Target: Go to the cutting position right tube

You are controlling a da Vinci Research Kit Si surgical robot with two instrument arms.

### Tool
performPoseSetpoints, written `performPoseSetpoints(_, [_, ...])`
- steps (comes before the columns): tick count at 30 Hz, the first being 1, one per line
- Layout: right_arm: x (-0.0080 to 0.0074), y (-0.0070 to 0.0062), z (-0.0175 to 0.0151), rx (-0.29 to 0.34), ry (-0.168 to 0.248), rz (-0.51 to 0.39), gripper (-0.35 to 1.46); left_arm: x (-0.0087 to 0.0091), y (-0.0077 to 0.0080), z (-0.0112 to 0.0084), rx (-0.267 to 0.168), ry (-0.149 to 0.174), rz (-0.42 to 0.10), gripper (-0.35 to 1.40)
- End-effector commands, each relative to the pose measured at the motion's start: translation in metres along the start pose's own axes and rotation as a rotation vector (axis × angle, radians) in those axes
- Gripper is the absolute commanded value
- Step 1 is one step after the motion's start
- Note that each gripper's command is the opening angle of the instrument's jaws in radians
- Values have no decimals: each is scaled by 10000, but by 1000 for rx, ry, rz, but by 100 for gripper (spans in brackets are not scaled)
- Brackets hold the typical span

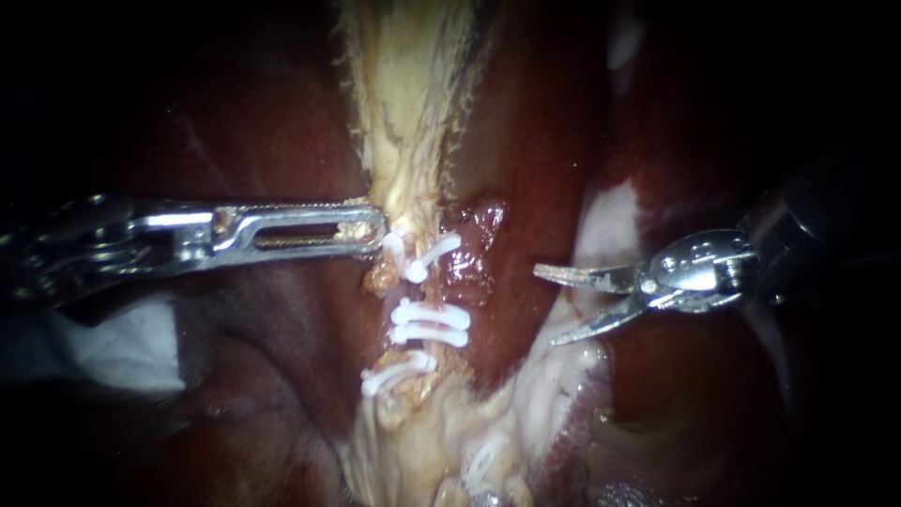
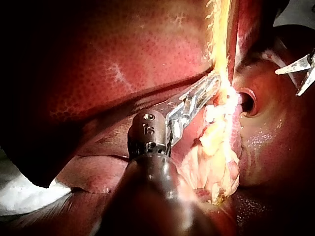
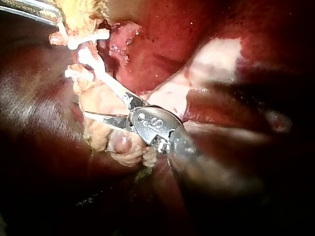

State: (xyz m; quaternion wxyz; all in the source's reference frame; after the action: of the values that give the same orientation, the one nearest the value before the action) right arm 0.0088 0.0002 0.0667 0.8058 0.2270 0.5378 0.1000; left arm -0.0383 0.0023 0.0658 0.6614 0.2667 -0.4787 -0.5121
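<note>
The left instrument (image 1: 377,230) buries its tip in pale tissue (image 1: 408,113), grip unseen.

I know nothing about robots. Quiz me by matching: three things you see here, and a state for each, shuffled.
Things:
1. left instrument
2. right instrument
3. clips

States:
A. white, set in a row
B. jaws open, apart from the clips
C. jaws shut on the pale strand

Pairs: 1-C, 2-B, 3-A.

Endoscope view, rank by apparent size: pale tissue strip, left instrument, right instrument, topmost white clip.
1-2. pale tissue strip and left instrument: alike in extent, not ranked.
3. right instrument: its shaft fades into the dark, so this place is unsure.
4. topmost white clip: clearly smallest.
</note>
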Motion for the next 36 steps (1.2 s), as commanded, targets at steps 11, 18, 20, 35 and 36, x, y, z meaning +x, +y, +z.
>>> performPoseSetpoints(11, [-4,3,16,38,-1,39,142,-16,-2,-22,5,8,-9,-35])
performPoseSetpoints(18, [-11,14,53,83,-18,109,142,-28,-4,-57,5,-16,-17,-35])
performPoseSetpoints(20, [-13,18,64,94,-19,122,142,-29,-7,-63,6,-18,-19,-35])
performPoseSetpoints(35, [-30,33,139,202,-60,203,134,-32,-18,-76,9,-25,-24,-35])
performPoseSetpoints(36, [-31,33,141,207,-62,210,132,-32,-18,-76,9,-25,-24,-35])
